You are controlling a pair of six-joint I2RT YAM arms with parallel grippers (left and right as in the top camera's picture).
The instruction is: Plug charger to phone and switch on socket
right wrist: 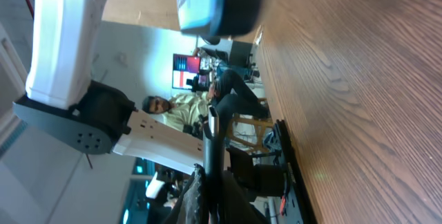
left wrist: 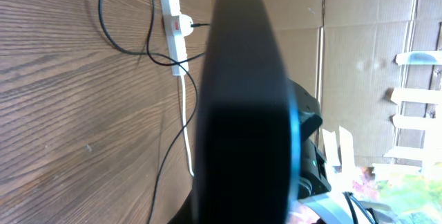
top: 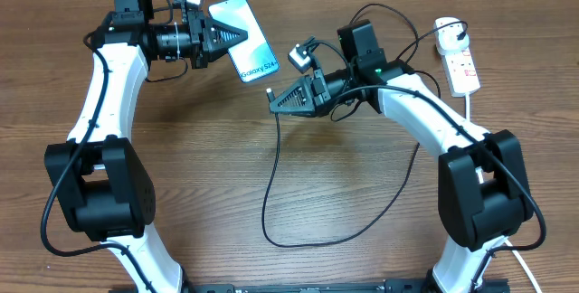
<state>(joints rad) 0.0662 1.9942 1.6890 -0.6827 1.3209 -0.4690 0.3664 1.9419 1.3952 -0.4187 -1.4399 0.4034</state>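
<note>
With the left gripper (top: 233, 34) pinching the phone (top: 256, 53) and the right gripper (top: 274, 101) clamping the charger (top: 277, 139) by its plug just beside the phone's lower end, any tilt is risking a missed port.

The table (top: 362, 193) is brown wood with plain grain and a dull, low sheen, and the cardboard (left wrist: 359, 44) panels behind it look matt and papery. The phone (top: 244, 40) has a glossy screen. The socket (top: 460, 58) is smooth white plastic, the charger (top: 268, 193) cable looks matt black, and the arms' white shells (top: 109, 85) are smooth and slightly shiny.
</note>
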